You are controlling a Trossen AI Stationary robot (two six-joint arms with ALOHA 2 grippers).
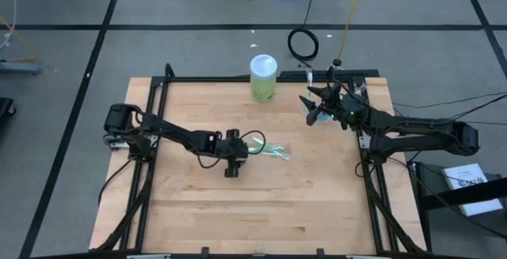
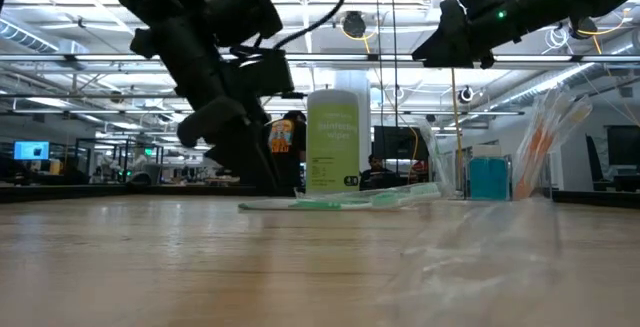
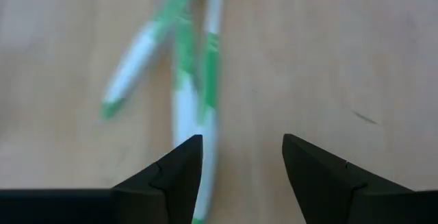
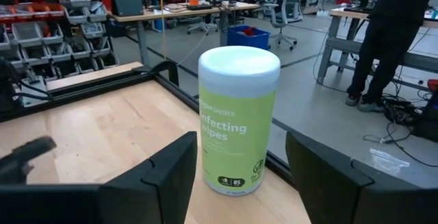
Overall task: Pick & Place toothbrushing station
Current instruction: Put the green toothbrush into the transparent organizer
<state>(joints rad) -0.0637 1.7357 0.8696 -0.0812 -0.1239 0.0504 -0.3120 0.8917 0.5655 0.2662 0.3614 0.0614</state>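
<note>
Three green-white toothbrushes (image 3: 195, 80) lie flat on the wooden table near its middle (image 1: 271, 150), also in the low view (image 2: 340, 202). My left gripper (image 3: 241, 159) slants down at their near ends, open, with nothing between its fingers; one brush runs beside one finger (image 3: 179, 172). It shows in the high view too (image 1: 249, 148). My right gripper (image 4: 239, 172) hangs open and level in the air at the far right (image 1: 307, 100), touching nothing. A clear cup with pink-white toothbrushes (image 2: 545, 152) and a teal tube (image 2: 488, 179) stand at the right.
A lime-green, white-lidded wipes cylinder (image 1: 264, 77) stands at the table's far edge, straight ahead of my right gripper (image 4: 238, 121). A black frame (image 1: 158, 93) borders the table. Bare wood lies toward the near edge (image 1: 253, 211). A person stands beyond the table (image 4: 393, 39).
</note>
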